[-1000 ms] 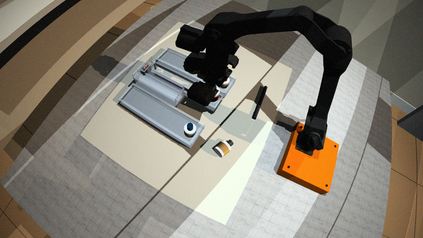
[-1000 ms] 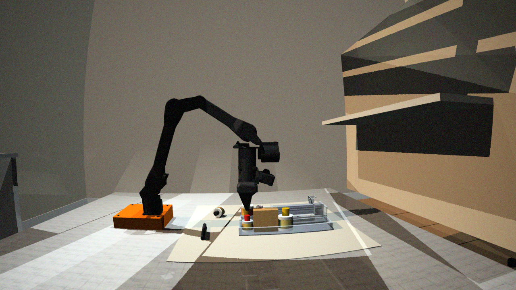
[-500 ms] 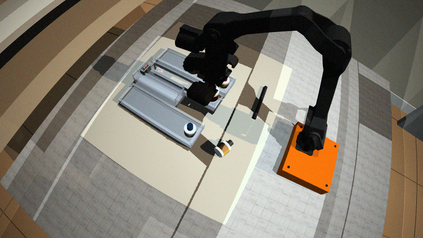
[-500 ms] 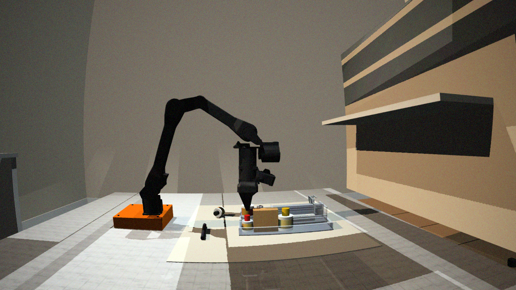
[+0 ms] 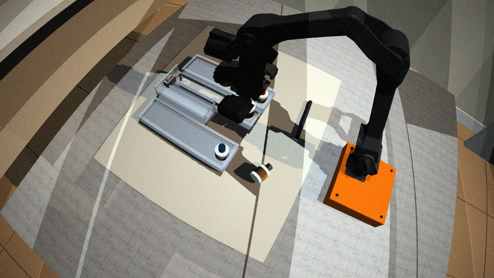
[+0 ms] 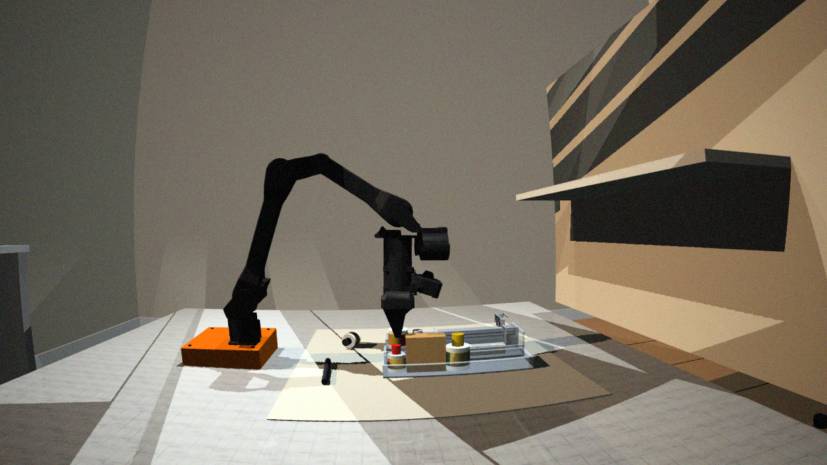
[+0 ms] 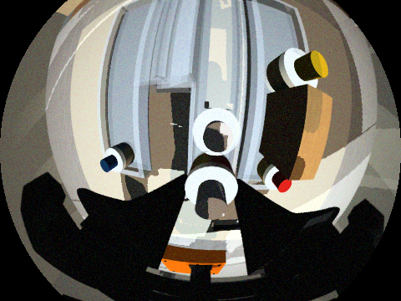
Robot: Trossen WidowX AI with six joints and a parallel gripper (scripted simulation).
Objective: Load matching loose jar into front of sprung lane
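The gripper (image 7: 210,196) is clamped on a dark-capped jar (image 7: 210,191), held upright at the front mouth of the middle lane (image 7: 223,62), just in front of the matching old jar (image 7: 216,135). I judge it is held low and in line so it can push that jar back against the sprung plate. A stray jar (image 5: 261,172) lies tipped on the mat (image 5: 165,179), well apart from the tray.

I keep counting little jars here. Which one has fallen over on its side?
The dark-capped brown jar on the mat, outside the grey lanes, between them and the orange base. The blue-capped jar and the others in the lanes stand upright.
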